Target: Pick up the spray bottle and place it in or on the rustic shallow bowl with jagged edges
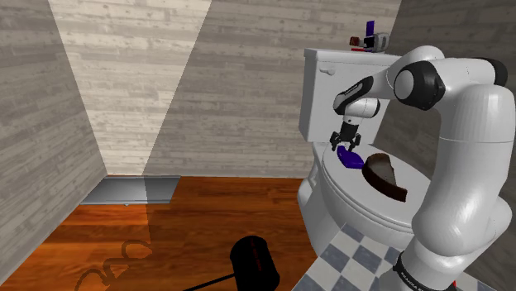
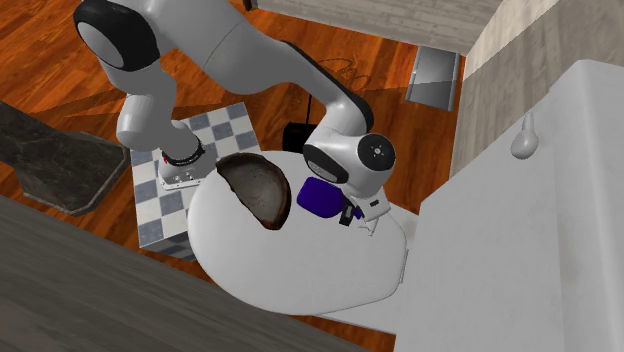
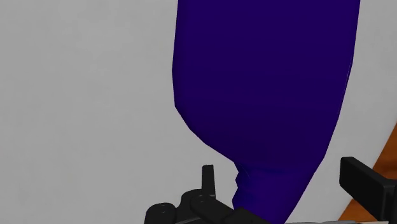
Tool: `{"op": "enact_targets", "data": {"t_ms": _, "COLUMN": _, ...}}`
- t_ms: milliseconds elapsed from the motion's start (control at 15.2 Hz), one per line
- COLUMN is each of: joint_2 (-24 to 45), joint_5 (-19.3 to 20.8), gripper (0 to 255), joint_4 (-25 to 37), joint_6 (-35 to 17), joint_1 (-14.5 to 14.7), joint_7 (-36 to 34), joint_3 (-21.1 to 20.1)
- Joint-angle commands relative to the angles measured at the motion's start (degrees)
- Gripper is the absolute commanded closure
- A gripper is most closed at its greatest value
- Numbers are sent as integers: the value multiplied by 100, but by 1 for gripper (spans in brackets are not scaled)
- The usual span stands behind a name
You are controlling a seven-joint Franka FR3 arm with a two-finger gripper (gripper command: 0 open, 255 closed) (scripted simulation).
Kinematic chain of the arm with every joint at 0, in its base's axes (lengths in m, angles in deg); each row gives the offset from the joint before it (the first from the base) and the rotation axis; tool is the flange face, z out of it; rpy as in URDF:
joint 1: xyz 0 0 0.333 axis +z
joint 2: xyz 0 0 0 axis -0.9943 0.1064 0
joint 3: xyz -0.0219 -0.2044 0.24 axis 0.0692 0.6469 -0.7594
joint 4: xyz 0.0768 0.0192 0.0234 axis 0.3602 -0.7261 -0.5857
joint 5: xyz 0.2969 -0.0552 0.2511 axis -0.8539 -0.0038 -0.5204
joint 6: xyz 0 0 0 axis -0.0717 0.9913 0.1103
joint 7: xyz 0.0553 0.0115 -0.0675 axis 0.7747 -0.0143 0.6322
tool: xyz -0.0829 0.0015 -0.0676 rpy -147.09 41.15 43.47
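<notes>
End effector – fingers apart – straddles the dark blue spray bottle at its neck.

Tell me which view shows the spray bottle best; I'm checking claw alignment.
Wrist view: the blue spray bottle lies close up, neck inside the open claw. Shoulder view shows it small under the claw; second exterior view, half hidden by the arm.

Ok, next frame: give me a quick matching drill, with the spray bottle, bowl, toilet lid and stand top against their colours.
Things:
1. spray bottle
2. bowl
3. toilet lid
4. stand top

Colours:
a. white
b. blue-grey and white checks
c. dark brown
d. deep blue

Pairs: 1-d, 2-c, 3-a, 4-b.
</notes>
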Motion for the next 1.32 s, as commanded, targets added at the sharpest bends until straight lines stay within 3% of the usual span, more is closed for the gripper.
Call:
{"op": "enact_targets", "data": {"t_ms": 0, "joint_2": 18, "joint_5": -12, "gripper": 0, "joint_4": -8, "joint_6": -27, "joint_1": -1, "joint_7": 4, "joint_3": -6}}
{"op": "enact_targets", "data": {"t_ms": 330, "joint_2": 18, "joint_5": -11, "gripper": 0, "joint_4": -7, "joint_6": -26, "joint_1": -1, "joint_7": 4, "joint_3": -6}}
{"op": "enact_targets", "data": {"t_ms": 396, "joint_2": 18, "joint_5": -11, "gripper": 255, "joint_4": -7, "joint_6": -26, "joint_1": -1, "joint_7": 4, "joint_3": -6}}
{"op": "enact_targets", "data": {"t_ms": 990, "joint_2": 18, "joint_5": -12, "gripper": 255, "joint_4": -7, "joint_6": -27, "joint_1": -1, "joint_7": 4, "joint_3": -6}}
{"op": "enact_targets", "data": {"t_ms": 1254, "joint_2": -149, "joint_5": 96, "gripper": 255, "joint_4": 95, "joint_6": 223, "joint_1": 29, "joint_7": -75, "joint_3": 37}}
